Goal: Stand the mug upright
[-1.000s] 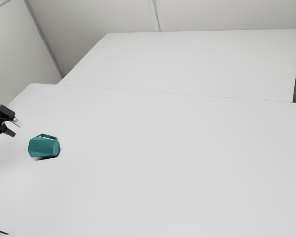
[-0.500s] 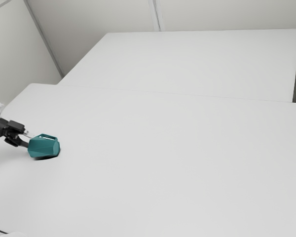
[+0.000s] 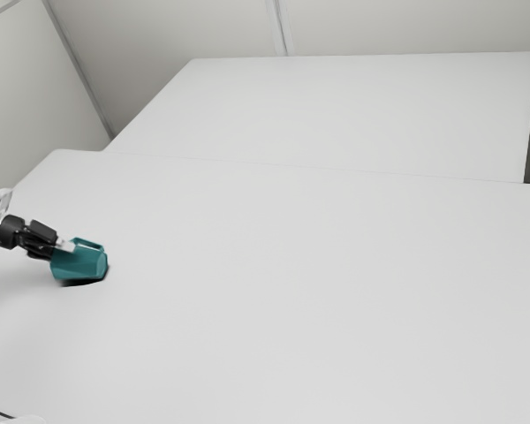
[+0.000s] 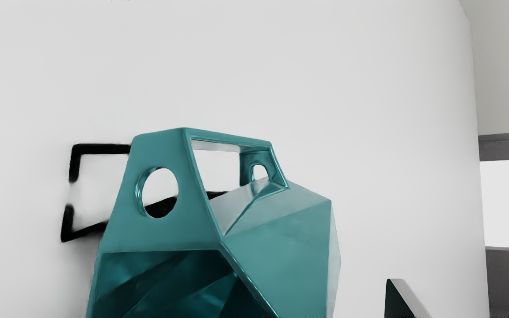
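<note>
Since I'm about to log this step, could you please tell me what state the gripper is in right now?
Gripper: open, close to the tipped mug but not closed on it.

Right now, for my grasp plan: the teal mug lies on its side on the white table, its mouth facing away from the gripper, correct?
Not quite: its mouth faces toward the gripper; the wrist view looks into the hollow. The teal mug does lie on its side on the white table.
</note>
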Tool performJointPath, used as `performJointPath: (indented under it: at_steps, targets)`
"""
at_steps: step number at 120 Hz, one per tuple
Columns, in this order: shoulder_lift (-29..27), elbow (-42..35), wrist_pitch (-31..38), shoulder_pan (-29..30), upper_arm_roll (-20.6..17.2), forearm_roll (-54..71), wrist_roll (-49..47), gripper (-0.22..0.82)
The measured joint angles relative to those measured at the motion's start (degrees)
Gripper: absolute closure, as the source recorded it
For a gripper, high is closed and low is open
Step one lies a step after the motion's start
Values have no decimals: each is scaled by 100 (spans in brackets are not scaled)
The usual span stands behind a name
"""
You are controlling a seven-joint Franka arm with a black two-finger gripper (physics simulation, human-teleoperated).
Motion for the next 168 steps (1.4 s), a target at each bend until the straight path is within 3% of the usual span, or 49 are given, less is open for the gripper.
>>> performJointPath:
  at_steps: [13,29,59,84,113,126,168]
  targets:
    - [-1,6,-12,0,-34,-55,55,62]
    - [-44,-16,-29,-16,-58,-100,105,71]
    - [-436,-85,-249,-133,-52,-111,166,76]
    - [-1234,-129,-175,-1172,14,524,-67,78]
    - [-2191,-823,1117,-2498,16,1957,-780,78]
    - [-2328,-1047,1798,-2964,8,2611,-1241,79]
    - [-2558,-2096,3641,-3631,-34,3475,-2596,79]
